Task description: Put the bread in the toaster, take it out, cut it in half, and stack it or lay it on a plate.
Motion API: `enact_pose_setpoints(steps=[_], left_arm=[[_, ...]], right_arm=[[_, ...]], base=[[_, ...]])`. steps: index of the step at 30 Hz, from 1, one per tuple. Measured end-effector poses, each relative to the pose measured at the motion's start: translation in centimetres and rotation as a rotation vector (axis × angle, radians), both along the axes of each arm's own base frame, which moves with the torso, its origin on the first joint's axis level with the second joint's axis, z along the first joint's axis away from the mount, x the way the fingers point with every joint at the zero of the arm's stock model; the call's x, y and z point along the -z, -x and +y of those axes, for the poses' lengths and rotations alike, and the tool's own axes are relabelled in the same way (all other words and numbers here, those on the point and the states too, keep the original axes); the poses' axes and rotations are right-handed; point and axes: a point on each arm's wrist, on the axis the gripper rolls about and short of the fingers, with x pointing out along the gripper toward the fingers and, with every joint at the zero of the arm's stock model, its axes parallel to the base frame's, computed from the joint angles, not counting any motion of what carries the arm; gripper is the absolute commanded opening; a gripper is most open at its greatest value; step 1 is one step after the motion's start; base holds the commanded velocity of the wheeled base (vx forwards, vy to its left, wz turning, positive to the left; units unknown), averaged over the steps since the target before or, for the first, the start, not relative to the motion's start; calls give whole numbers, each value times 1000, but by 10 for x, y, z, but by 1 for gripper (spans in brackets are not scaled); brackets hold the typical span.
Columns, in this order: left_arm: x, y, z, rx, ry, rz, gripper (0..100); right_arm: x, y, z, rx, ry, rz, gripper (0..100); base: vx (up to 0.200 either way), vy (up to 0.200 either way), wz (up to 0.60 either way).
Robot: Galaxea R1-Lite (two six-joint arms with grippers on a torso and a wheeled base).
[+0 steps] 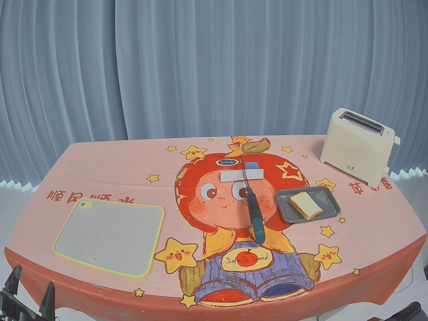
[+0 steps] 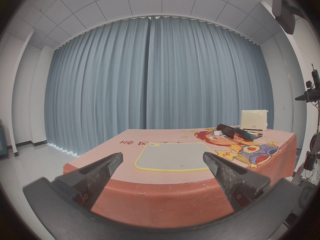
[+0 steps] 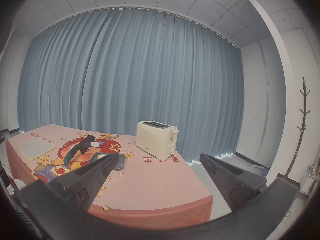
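The bread [image 1: 305, 205] sits on its tray [image 1: 328, 198], ahead and leftward of my right gripper [image 3: 158, 160], the nearer one; it and my left gripper [image 2: 163, 157] are released, empty.

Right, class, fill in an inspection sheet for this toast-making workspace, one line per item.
Surface: table under a pink cartoon tablecloth.
Job's things: bread slice on grey tray; toaster far right; knife mid-table, blade across a white block; cutting board near left.
Clutter: small blue block beside the white one.
Claws: left claw and right claw open, empty, short of the table's near edge.
Cables: dark cord behind the toaster; thin ones by the floor at the right.
Surroundings: blue-grey curtain behind; coat stand.
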Motion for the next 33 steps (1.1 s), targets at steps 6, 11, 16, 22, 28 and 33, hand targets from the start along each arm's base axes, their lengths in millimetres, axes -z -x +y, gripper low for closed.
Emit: enact_pose_setpoints(steps=[6,11,16,22,28,33], left_arm=[[0,0,0,0,0,0,100],[0,0,0,0,0,0,100],[0,0,0,0,0,0,100],[0,0,0,0,0,0,100],[0,0,0,0,0,0,100],[0,0,0,0,0,0,100]], right_arm=[[8,2,0,10,-1,10,100],[14,4,0,16,-1,11,100],[22,8,1,23,-2,14,100],[27,12,1,26,0,3,100],[34,16,2,23,1,-7,100],[38,20,3,1,2,-22,100]], base=[[0,0,0],[0,0,0],[0,0,0],[0,0,0],[0,0,0],[0,0,0]])
